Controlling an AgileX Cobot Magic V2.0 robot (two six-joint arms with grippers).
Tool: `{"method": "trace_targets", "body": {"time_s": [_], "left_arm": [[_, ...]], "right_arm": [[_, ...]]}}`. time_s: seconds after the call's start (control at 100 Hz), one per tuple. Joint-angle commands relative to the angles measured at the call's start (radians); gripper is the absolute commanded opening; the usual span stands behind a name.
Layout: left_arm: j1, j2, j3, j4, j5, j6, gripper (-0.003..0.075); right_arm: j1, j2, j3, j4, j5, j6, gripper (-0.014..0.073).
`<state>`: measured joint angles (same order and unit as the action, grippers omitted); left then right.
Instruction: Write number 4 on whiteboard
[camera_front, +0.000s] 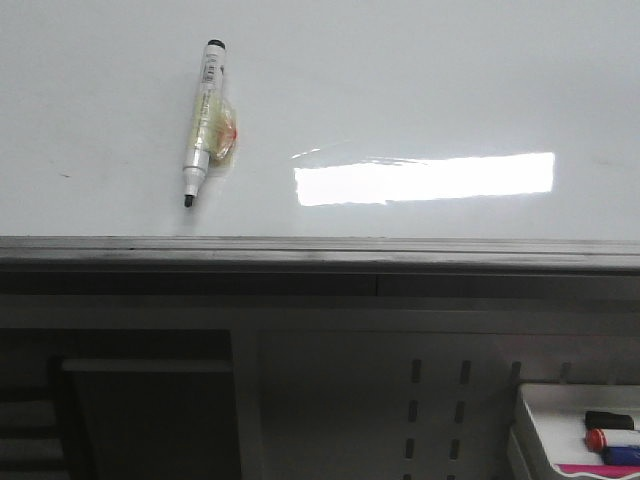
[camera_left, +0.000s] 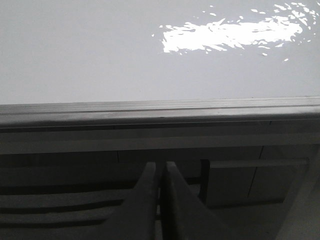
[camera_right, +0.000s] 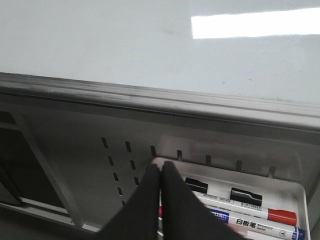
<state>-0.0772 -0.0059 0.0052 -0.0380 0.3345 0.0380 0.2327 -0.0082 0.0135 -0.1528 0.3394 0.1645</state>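
The whiteboard fills the upper front view, glossy white with a bright rectangular reflection and a grey edge rail. No strokes of the number 4 show on it. A black-tipped marker with yellowish tape around its barrel lies on the board at the left, uncapped tip toward the rail. My left gripper is shut and empty, below the rail. My right gripper is shut with nothing seen between its fingers, its tips lined up in the wrist view with the far left corner of the marker tray. Neither gripper shows in the front view.
A small white tray sits at the lower right below the board; it also shows in the right wrist view. It holds a red-capped marker, a blue-capped one and black ones. A grey slotted panel runs under the rail.
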Motion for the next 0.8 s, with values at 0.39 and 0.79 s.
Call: {"method": "trace_targets", "body": {"time_s": [0.39,0.79], "left_arm": [[-0.009,-0.011,0.032,-0.003,-0.058,-0.008,-0.002],[-0.009,-0.011,0.032,-0.003,-0.058,-0.008,-0.002]], "right_arm": [[-0.006,-0.017,0.02,-0.07,-0.376,-0.005,-0.0045],[-0.006,-0.017,0.02,0.087,-0.478,-0.001,-0.0045]]}}
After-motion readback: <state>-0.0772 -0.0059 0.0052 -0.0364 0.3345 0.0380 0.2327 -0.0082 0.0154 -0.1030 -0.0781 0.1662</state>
